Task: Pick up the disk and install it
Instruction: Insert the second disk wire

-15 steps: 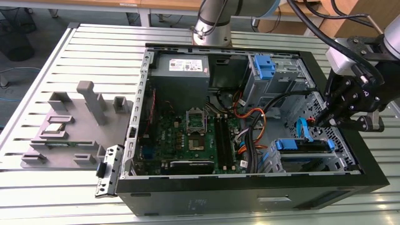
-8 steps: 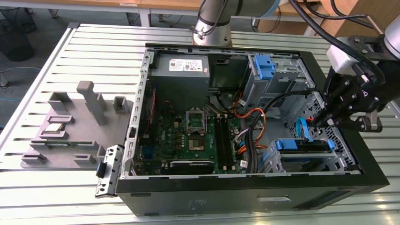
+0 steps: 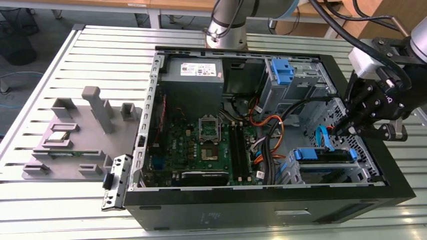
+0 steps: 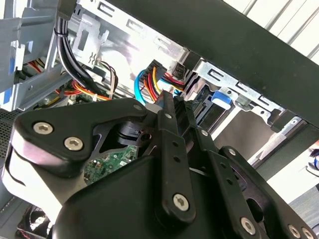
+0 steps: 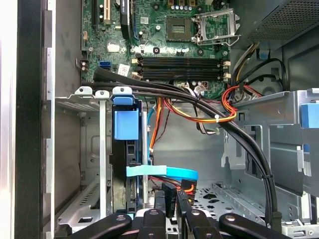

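On the slatted worktop (image 3: 60, 60) lies an open black computer case (image 3: 267, 200). The disk (image 3: 323, 155) sits in the drive cage at the case's near right corner in the exterior view, blue bracket showing. The claw (image 3: 363, 131) hangs just above it; whether its fingers are spread or closed, I cannot tell.

The disk (image 3: 323, 154), with its blue plastic bracket around a dark body, sits seated in the metal drive cage at the lower front corner of the open computer case, standing on edge in its slot (image 5: 125, 164) with the blue tab facing outward.
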`<state>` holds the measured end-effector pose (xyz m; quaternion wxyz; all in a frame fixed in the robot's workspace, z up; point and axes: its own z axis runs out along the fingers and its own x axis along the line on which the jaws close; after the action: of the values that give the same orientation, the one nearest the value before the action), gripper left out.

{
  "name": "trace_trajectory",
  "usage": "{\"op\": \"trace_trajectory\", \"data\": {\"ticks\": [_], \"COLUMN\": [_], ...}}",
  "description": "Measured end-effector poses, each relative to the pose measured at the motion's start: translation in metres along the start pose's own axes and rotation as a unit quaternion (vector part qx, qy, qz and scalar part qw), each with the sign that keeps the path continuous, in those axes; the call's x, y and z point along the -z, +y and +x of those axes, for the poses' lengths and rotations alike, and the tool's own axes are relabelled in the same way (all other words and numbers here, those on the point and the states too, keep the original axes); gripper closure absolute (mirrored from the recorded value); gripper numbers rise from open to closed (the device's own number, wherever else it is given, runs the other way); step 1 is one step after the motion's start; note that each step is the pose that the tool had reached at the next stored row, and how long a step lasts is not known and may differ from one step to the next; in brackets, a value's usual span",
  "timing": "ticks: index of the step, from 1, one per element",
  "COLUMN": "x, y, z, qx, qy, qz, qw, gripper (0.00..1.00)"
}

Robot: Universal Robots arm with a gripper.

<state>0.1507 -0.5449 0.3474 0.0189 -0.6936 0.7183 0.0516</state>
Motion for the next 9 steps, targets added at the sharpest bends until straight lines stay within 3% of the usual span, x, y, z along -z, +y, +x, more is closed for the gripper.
{"op": "trace_trajectory", "data": {"ticks": [9], "x": [-0.0015], "y": [-0.0001], "z": [0.0002], "qx": [-0.026], "qy": [-0.0013], "qz": [0.0026], "qw": [0.9996], "gripper": [0.76]}}
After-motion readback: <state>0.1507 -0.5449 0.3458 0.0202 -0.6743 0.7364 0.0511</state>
